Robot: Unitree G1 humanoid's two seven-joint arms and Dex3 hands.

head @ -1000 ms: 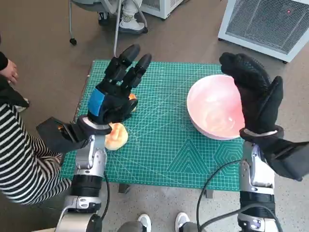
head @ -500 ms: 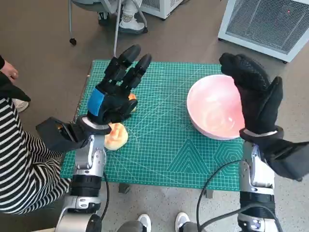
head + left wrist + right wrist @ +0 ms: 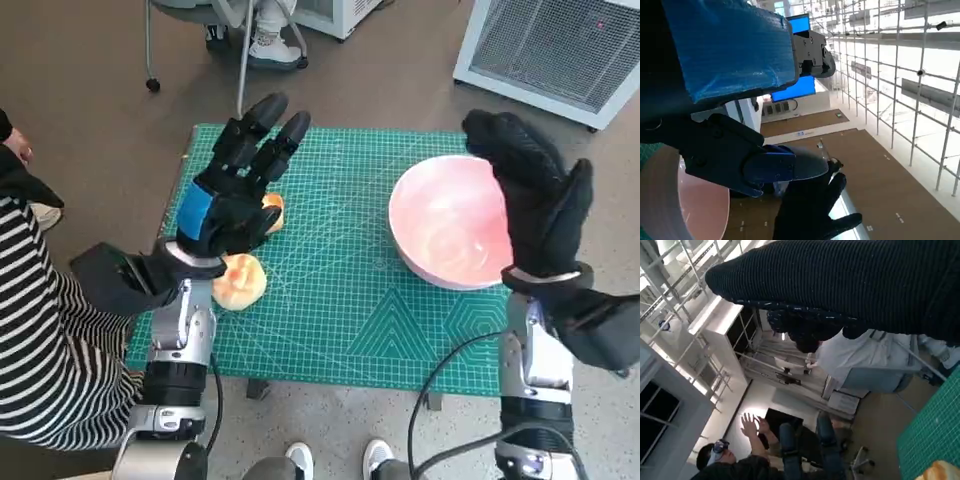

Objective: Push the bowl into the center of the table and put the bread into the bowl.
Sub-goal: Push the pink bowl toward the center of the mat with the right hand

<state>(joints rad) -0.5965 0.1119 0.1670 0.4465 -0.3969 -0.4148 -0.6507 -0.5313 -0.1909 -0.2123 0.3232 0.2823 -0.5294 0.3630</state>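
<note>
While bread (image 3: 238,281) lies under left robot hand (image 3: 232,195), bowl (image 3: 447,222) touches right robot hand (image 3: 532,195).

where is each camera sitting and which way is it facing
Head view: on the head, looking steeply down at the green mat, bowl, bread; both forearms, left hand, right hand show.
Left wrist view: behind the left hand, facing across the room; taped back shows.
Right wrist view: behind the glove, facing a person.
Shared: the left wrist and head views both show the bowl.
</note>
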